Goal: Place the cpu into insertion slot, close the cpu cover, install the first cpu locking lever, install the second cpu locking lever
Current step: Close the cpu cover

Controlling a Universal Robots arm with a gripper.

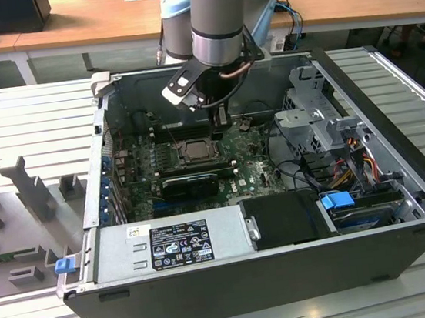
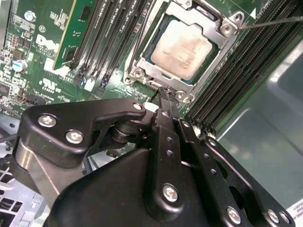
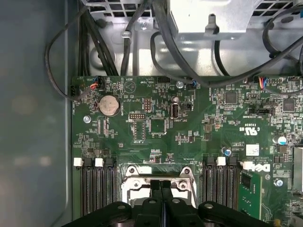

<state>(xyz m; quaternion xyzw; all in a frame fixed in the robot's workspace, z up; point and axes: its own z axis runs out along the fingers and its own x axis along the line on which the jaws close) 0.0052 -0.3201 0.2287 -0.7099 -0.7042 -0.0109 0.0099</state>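
Jaws: drawn together, nothing visible between them. Gripper [image 2: 164,92]: tip down at the edge of the insertion slot [image 2: 137,72]; whether it touches the frame or hangs just clear cannot be told. Cpu [image 2: 182,47]: seated flat in the slot, pale metal top facing up. Cpu cover [image 2: 221,47]: lowered over the cpu, its frame lying around the chip, whose top shows through the window. Locking lever [image 2: 272,21]: one thin rod runs out from a corner of the slot across the memory slots [image 2: 246,75]; judged not latched. Other lever: not legible near the tip. Progress, as judged: placing the cpu and closing the cover are done; at least one lever is left, and the gripper seems engaged at the lever stage. Surroundings, exterior view: the slot lies mid-motherboard [image 1: 251,173] inside the open computer case [image 1: 251,286]. Black finned card [image 1: 191,183]: at 6 o'clock of the slot, just beside it. Power supply [image 1: 169,246]: farther out at 6 o'clock, against the case wall. Drive cage [image 1: 312,119]: at 3 o'clock, well apart. Slatted bench [image 1: 29,119]: carries the case, bare part at 9 o'clock.
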